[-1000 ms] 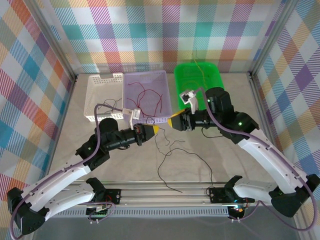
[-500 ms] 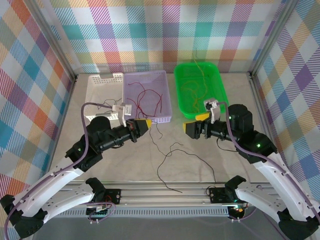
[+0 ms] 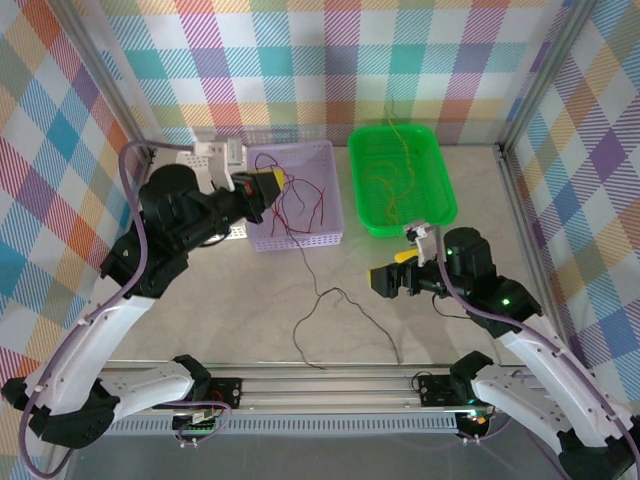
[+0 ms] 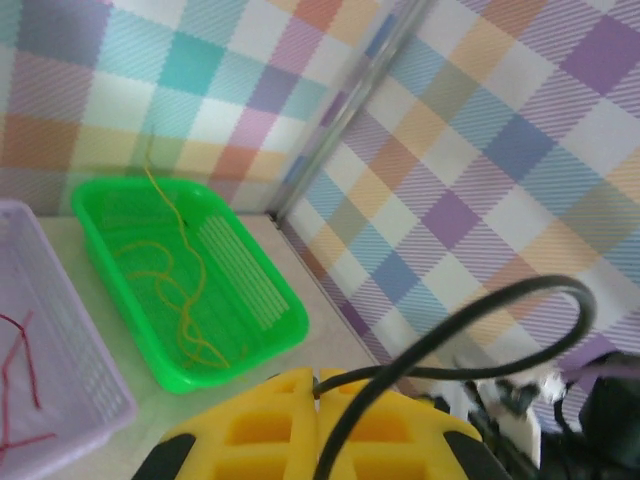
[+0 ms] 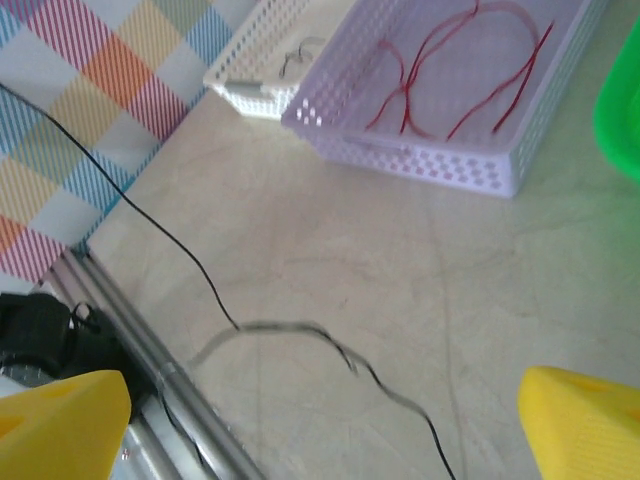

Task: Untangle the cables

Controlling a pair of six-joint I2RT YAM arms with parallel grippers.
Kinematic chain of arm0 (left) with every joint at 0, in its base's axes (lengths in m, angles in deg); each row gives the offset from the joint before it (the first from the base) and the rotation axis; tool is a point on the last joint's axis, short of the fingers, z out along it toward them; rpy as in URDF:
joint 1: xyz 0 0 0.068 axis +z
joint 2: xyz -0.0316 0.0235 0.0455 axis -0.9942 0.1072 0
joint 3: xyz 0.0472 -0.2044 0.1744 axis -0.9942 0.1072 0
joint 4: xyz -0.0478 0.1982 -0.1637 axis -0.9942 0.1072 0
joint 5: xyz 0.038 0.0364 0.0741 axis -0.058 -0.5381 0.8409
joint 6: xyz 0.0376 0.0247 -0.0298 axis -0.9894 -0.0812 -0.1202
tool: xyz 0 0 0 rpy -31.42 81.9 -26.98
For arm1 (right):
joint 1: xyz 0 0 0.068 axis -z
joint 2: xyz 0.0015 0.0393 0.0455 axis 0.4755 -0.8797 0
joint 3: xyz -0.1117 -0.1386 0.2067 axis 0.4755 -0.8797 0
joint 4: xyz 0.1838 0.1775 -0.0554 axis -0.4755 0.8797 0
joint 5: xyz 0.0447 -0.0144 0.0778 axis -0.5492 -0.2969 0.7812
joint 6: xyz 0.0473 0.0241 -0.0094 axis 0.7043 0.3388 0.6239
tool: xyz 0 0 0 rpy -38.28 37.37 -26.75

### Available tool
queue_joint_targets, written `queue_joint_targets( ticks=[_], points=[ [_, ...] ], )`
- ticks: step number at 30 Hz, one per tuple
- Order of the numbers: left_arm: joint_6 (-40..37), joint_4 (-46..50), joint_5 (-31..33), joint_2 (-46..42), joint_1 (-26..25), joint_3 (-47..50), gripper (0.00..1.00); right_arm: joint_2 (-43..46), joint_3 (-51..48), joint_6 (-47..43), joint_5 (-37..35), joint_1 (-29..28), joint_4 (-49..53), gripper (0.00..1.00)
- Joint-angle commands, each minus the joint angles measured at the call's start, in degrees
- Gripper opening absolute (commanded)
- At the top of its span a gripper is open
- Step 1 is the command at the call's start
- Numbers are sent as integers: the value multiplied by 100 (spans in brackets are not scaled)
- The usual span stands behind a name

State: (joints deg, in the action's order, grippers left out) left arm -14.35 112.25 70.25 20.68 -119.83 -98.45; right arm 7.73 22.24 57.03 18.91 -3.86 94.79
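A thin black cable (image 3: pixel 345 300) trails across the table from my left gripper (image 3: pixel 268 184), which is raised over the lilac basket (image 3: pixel 334 190) and shut on the cable's end. In the left wrist view the yellow fingers (image 4: pixel 260 430) are pressed together and the black cable (image 4: pixel 470 325) loops out from between them. My right gripper (image 3: pixel 392 270) hovers over the table's right half, open and holding nothing. Its yellow fingertips (image 5: pixel 60 420) stand far apart above the black cable (image 5: pixel 300 330). Red cables (image 3: pixel 300 205) lie in the lilac basket, and orange-yellow cables (image 3: pixel 385 185) lie in the green tray (image 3: pixel 442 200).
A white basket (image 5: pixel 262 55) stands left of the lilac basket (image 5: pixel 420 165), partly behind my left arm. The metal rail (image 3: pixel 320 385) runs along the near edge. Checked walls close in the back and both sides.
My right gripper opened, let go and drew back to the right. My left arm rose back and left over the lilac basket, pulling more of the black cable up off the table.
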Motion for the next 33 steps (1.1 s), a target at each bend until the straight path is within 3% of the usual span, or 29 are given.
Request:
queue_joint_targets(
  ticks=[1, 6, 10, 14, 21, 27, 33],
  points=[
    [-296, 480, -210, 337, 323, -612, 0, -197, -338, 161, 605, 25, -454, 98],
    [-240, 706, -416, 812, 634, -1411, 0, -500, -893, 627, 1177, -38, -1592, 98],
    [-182, 764, -424, 1107, 672, -1896, 0, -989, -1085, 851, 1131, -560, -2630, 98],
    [55, 648, -424, 1308, 681, -2104, 0, -1743, -893, 749, 636, -1326, -3371, 100],
    [581, 340, -74, 1207, 681, -1996, 0, -3160, -466, 1206, 209, -1923, -5069, 100],
    [1212, 101, 527, 882, 633, -1629, 0, -3887, -259, 1346, -645, -2277, -6279, 100],
    [1390, 133, 1444, 607, 181, -1379, 0, -4313, -301, 1444, -1679, -2542, -7381, 100]
  ],
)
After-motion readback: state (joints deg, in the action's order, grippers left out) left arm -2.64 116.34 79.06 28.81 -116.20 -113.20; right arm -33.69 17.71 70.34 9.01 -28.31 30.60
